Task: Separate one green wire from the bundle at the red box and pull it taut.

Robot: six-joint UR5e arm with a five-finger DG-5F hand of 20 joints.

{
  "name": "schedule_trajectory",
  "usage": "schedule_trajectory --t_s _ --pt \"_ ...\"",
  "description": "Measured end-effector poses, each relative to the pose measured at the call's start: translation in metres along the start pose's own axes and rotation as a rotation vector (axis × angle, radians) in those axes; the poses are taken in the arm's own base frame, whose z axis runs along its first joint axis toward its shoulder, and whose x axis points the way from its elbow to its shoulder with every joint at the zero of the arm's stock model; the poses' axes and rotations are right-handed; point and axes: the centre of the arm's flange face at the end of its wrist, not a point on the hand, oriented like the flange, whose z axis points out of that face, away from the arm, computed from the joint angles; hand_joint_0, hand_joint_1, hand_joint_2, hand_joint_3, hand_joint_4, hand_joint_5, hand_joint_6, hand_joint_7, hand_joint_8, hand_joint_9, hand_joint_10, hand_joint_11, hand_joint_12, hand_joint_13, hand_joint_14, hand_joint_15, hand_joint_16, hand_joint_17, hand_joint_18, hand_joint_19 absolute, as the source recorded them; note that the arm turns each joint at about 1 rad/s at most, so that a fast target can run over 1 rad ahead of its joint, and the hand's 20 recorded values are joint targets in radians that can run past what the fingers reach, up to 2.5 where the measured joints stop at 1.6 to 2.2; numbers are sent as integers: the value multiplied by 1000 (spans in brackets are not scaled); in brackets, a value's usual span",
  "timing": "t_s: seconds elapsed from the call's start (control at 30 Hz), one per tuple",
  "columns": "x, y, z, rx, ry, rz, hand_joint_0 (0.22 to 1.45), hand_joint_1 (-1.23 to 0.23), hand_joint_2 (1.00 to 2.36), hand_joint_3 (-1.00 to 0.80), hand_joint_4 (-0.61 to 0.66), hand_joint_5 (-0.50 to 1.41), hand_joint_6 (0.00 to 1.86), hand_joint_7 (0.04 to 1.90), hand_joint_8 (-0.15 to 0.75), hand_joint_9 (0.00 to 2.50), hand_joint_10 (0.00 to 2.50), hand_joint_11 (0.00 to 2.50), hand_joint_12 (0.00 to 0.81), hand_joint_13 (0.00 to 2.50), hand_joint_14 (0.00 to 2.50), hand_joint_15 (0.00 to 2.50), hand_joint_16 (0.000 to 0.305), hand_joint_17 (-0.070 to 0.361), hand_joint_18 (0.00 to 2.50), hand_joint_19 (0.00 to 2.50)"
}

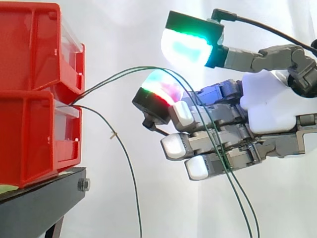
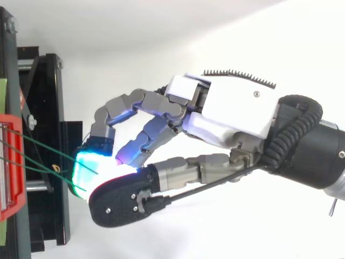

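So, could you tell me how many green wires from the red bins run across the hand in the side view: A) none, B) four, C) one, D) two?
D: two green wires arc from the red bins and cross the hand, while a third wire hangs down alone short of it.

We see two bins [image 1: 34, 94] stacked on a stand [image 1: 39, 208] at the left, the robot hand [image 1: 277, 109] to their right, two wires [image 1: 218, 148] running from the bins across it and down, and another wire [image 1: 115, 134] hanging between bins and robot hand.
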Motion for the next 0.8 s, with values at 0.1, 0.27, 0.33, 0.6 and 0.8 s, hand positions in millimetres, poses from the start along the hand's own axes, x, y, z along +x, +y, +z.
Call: schedule_trajectory --t_s 0.1,0.27,0.33,0.6,0.8 --pt "0 0 0 0 0 0 656 -788 1007 -412 140 -194 905 975 275 945 19 685 355 911 19 472 48 108 804 499" --pt "0 0 0 0 0 0 680 -828 1000 -500 131 -192 907 962 278 948 18 685 349 913 18 478 47 106 803 490" --pt "0 0 0 0 0 0 685 -830 1000 -500 130 -190 907 952 272 953 19 691 347 914 18 480 47 106 802 475" --pt "-1 0 0 1 1 8 686 -943 1000 -500 132 -182 903 976 262 963 17 691 341 913 20 480 45 101 810 461" --pt "-3 -1 0 11 -1 8 579 -931 1000 -500 141 -169 895 1004 266 993 19 696 346 927 19 493 45 101 815 493"
